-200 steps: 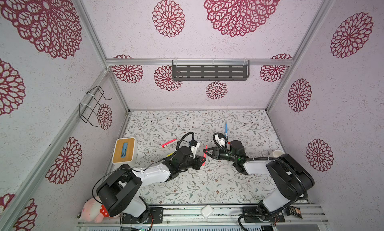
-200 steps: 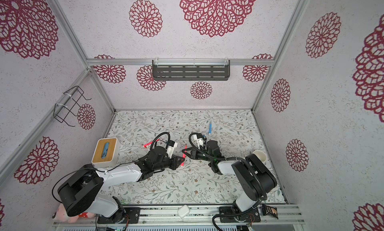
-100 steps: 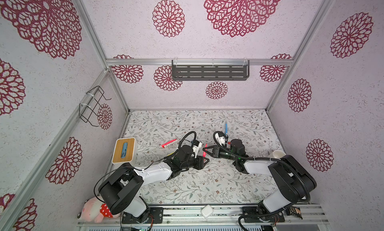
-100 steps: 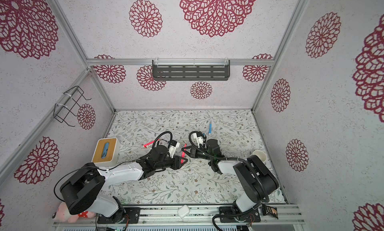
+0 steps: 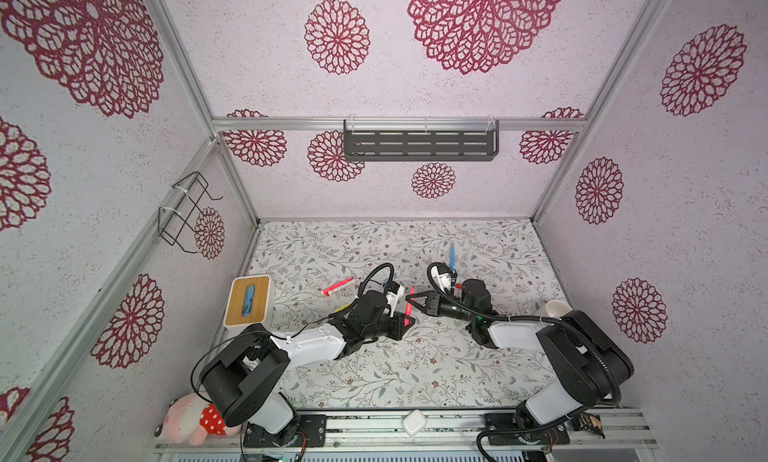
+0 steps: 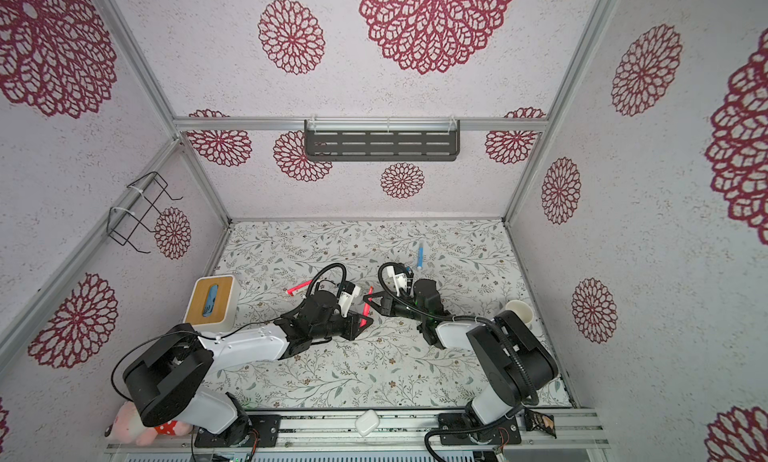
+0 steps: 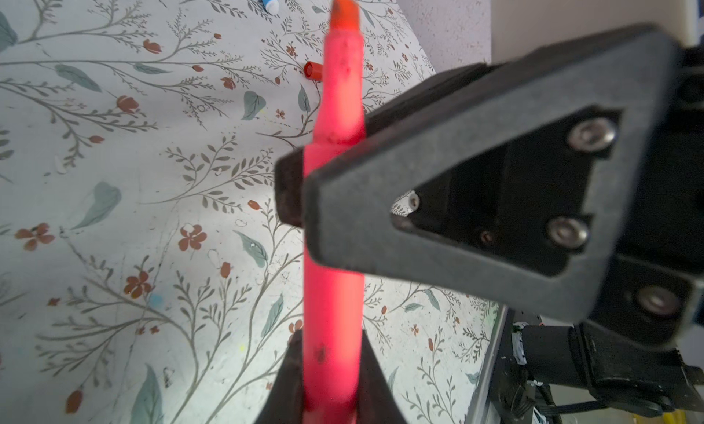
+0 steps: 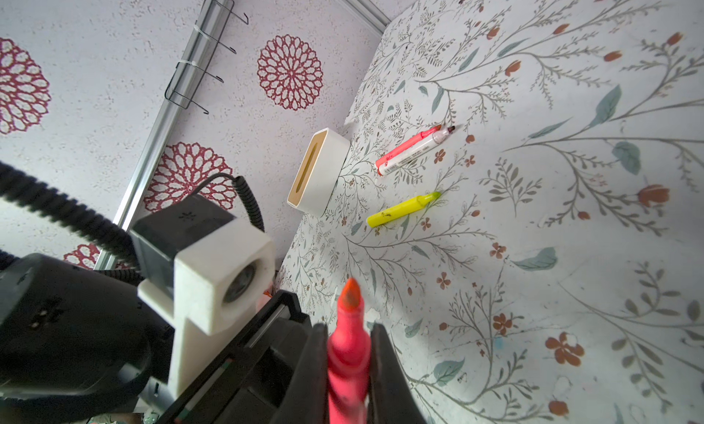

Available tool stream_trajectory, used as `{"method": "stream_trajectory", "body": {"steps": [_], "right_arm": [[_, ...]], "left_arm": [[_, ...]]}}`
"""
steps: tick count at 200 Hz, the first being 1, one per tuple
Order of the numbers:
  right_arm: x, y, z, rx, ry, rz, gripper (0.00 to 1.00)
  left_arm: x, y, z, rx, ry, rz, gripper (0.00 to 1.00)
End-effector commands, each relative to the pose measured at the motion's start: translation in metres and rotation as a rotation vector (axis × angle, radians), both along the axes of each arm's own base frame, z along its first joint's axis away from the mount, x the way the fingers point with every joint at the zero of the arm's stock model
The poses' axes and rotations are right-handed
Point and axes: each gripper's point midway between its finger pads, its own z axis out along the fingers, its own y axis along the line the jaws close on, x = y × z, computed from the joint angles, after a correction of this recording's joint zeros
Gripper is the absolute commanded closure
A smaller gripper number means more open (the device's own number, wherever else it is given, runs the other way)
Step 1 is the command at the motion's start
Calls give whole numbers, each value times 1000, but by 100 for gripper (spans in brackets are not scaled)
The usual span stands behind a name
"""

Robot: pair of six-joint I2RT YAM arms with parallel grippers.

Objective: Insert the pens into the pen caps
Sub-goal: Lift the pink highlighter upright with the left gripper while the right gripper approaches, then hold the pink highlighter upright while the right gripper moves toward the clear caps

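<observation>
Floral mat (image 5: 415, 364), mid-task: left gripper (image 7: 331, 403) and right gripper (image 8: 348, 365) both clamp one bare-tipped pink pen (image 7: 331, 288) over its middle, red cap (image 7: 313, 70) lies loose nearby, yellow pen (image 8: 404, 209) lies uncapped — judged: no capping visibly done yet.

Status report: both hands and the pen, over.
Both shut on the slim pink plastic marker pen: left hand, right hand. Tip bare, no cap on; small red tubular plastic cap lies loose on the floral mat, untouched.

Bright even light; blurred close-up wrist foregrounds
</observation>
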Motion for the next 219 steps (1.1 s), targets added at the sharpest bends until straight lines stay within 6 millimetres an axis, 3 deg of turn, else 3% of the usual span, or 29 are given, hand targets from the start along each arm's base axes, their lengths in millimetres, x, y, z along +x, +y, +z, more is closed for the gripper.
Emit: {"method": "stream_trajectory", "body": {"steps": [1,18,38,61,73,94,115,142,178,219], "right_arm": [[-5,1,28,63,-88,11,81],[-6,0,31,70,-96,7,55],[-3,-3,32,47,-107,-11,46],[4,-7,28,-46,-127,-46,44],[11,-15,17,-160,-112,-91,43],[22,-39,5,-357,-117,-190,40],[32,-75,-2,-556,-131,-324,33],[37,-108,-8,-657,-108,-417,31],[41,-162,-45,-854,55,-512,31],[46,-183,-65,-902,120,-525,30]], "left_arm": [[11,6,-5,46,6,66,100],[13,10,-10,61,17,79,100],[13,11,-10,60,22,80,100],[13,14,-11,64,16,89,100],[13,15,-10,63,13,94,100],[13,19,-9,68,4,105,100],[14,22,-8,64,-11,121,100],[14,21,-3,36,-22,119,100],[9,19,3,12,-42,95,100],[6,24,5,4,-55,104,100]]}}
